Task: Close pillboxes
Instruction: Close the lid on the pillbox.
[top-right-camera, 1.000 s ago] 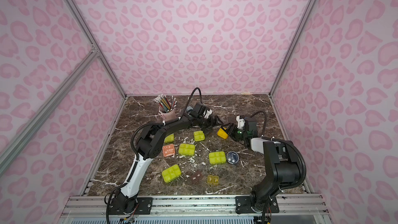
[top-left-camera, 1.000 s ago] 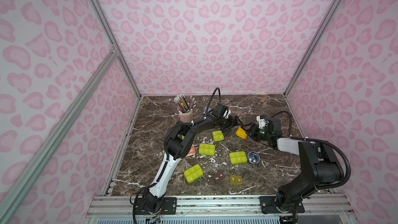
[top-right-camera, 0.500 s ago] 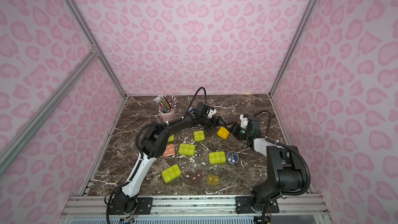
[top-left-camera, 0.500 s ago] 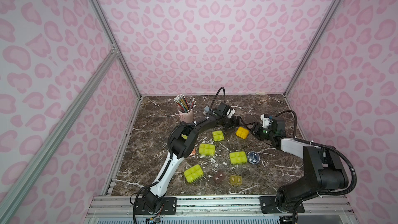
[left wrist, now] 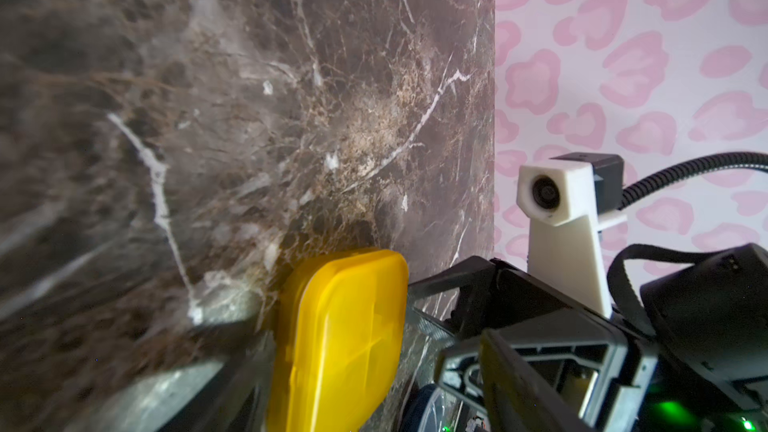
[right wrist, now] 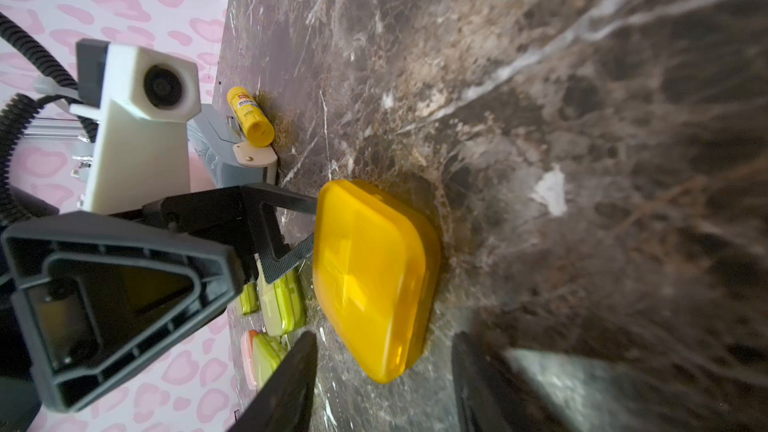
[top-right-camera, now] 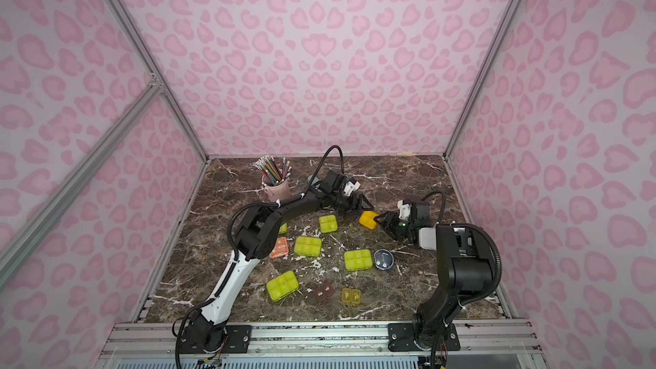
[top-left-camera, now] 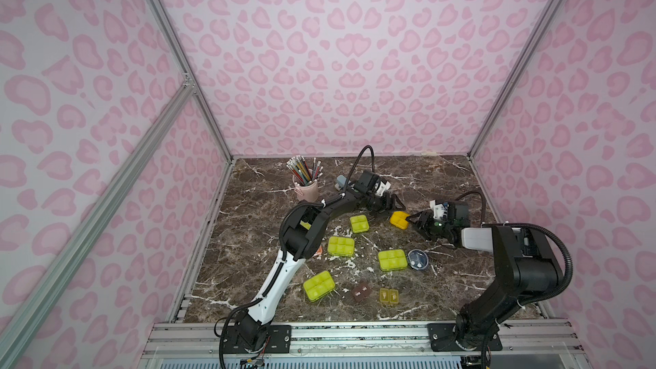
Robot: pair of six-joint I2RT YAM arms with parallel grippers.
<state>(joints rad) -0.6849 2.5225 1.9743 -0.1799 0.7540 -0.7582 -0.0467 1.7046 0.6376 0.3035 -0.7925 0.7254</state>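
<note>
A yellow pillbox lies on the marble table with its lid down, large in the right wrist view and the left wrist view. My left gripper is open just behind it, and its black fingertips reach the box's edge. My right gripper is open on the opposite side, with the box's corner between its fingers and untouched. Several lime pillboxes, a brown one, an amber one, a round grey one and a salmon one lie nearer the front.
A pink pencil cup and a blue-grey stapler stand at the back behind the left arm. A yellow glue stick lies by the stapler. Pink patterned walls close in three sides of the table.
My left gripper has moved right and down to the yellow pillbox. The right gripper has drawn back slightly to the right. Both pairs of jaws have narrowed. The pillbox has hardly moved.
</note>
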